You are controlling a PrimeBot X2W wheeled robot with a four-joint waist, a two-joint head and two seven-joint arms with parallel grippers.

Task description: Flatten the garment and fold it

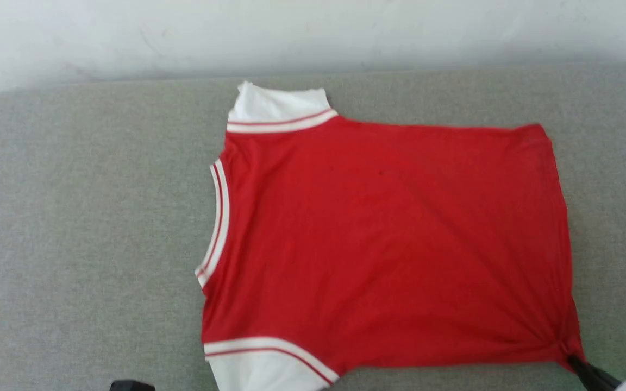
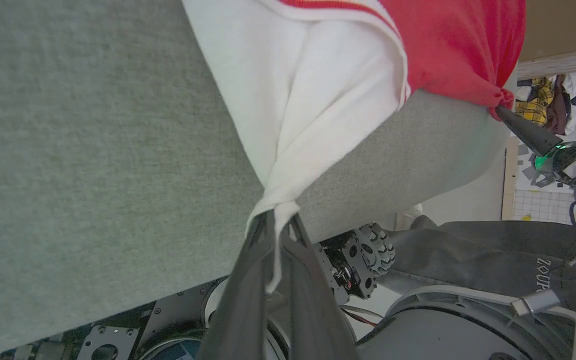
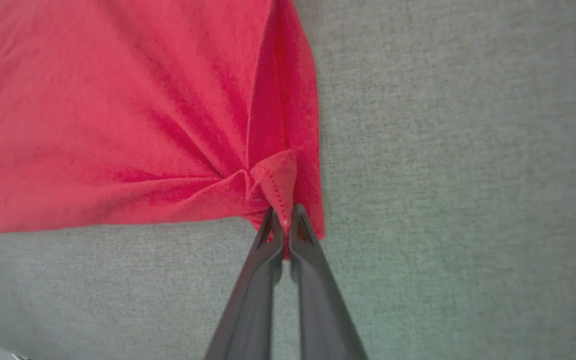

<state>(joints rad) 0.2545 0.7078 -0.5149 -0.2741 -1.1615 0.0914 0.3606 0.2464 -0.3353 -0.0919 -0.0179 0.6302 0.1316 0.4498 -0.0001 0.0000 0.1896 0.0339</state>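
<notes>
The garment (image 1: 389, 233) lies spread on the grey table, plain red side up, collar toward the left and hem toward the right. One white sleeve (image 1: 275, 103) points to the far side; the other (image 2: 318, 90) hangs over the near edge. My left gripper (image 2: 278, 220) is shut on the tip of that near sleeve, pulling it into a taut point. My right gripper (image 3: 282, 220) is shut on the near hem corner, where the red cloth (image 3: 118, 125) bunches into creases. That gripper (image 1: 571, 358) sits at the lower right of the head view and also appears in the left wrist view (image 2: 500, 111).
The grey cloth-covered table (image 1: 74, 217) runs wide to the left and right of the shirt, with a white wall (image 1: 313, 32) behind it. Below the near edge are my own base and wheels (image 2: 368, 250). Room clutter (image 2: 543, 105) lies beyond the table's right end.
</notes>
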